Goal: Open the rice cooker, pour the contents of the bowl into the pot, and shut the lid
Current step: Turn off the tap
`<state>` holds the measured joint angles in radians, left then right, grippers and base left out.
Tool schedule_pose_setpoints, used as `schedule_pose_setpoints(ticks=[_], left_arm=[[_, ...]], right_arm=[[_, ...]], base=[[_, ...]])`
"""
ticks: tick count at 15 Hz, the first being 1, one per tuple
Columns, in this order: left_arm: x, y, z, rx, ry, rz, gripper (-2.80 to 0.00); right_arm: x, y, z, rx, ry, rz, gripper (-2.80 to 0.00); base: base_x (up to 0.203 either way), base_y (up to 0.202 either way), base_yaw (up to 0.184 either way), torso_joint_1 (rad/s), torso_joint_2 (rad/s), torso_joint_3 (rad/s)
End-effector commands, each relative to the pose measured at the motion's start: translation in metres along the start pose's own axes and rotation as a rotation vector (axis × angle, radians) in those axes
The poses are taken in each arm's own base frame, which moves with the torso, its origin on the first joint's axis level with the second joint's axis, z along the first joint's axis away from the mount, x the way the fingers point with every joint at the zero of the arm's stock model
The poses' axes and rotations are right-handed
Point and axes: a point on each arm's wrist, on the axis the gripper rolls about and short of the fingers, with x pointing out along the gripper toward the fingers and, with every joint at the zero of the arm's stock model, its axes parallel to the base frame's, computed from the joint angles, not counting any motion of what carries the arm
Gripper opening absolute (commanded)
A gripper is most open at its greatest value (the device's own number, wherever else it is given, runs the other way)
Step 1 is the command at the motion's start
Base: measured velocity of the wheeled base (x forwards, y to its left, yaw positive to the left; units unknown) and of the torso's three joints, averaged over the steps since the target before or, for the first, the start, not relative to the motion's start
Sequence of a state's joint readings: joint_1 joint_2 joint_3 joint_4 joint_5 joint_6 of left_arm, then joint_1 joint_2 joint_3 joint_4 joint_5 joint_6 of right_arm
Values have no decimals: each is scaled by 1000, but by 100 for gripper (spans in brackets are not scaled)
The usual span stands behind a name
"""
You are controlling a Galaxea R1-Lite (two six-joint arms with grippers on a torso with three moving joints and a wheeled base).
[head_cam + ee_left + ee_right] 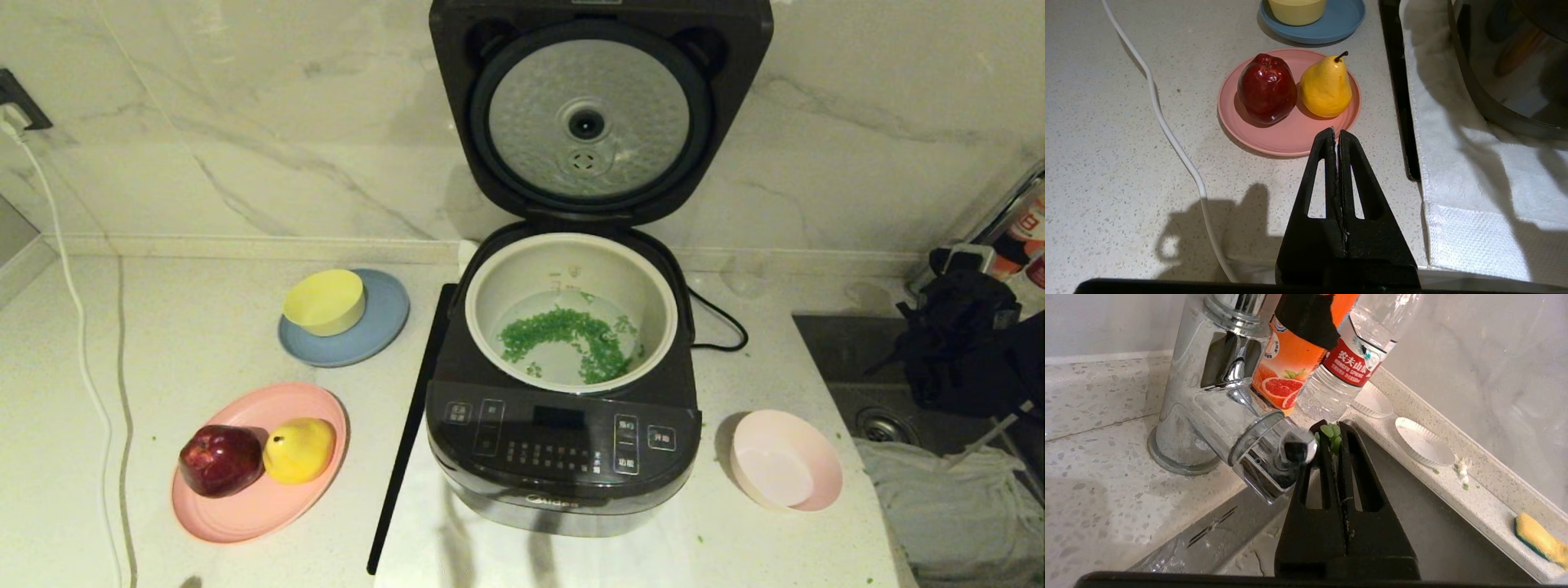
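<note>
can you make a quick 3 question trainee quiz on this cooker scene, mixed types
1. True or false: the lid stands open.
2. Where are the green bits now? A) in the pink bowl B) in the pot C) on the blue plate
3. Fill in: the red apple and the pear share a pink ____.

Key:
1. True; its silver underside faces out.
2. B; the pink bowl right of the cooker looks empty.
3. Plate.
</note>
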<state>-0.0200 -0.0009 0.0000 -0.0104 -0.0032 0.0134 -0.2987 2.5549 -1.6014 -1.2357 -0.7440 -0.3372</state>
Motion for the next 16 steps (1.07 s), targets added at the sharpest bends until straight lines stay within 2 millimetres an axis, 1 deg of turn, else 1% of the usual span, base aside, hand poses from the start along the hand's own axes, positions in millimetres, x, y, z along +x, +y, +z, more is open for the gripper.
schedule_pose_setpoints(ticks=[1,7,11,13,14,15,16], left_arm=[[1,0,-2,0,7,0,-280],[1,0,-2,0,7,0,-280],[1,0,-2,0,7,0,-280],[1,0,-2,0,7,0,-280],[1,0,-2,0,7,0,-280],[1,0,-2,0,7,0,-280],[1,0,-2,0,7,0,-280]], right_arm=[[2,7,-7,3,-9,-3,-280],[-1,13,3,1,-34,4,-280],[-1,10,9,7,-31,-29,-280],[-3,7,17,21,-44,-32,-280],[-7,4,24,30,-47,-25,-280],[-15,1,29,26,-38,-7,-280],[-25,-5,41,35,-33,12,-280]], base=[[0,0,0,0,0,0],[0,0,0,0,0,0],[0,0,0,0,0,0],[0,0,0,0,0,0],[0,0,0,0,0,0],[0,0,0,0,0,0],[0,0,0,0,0,0]])
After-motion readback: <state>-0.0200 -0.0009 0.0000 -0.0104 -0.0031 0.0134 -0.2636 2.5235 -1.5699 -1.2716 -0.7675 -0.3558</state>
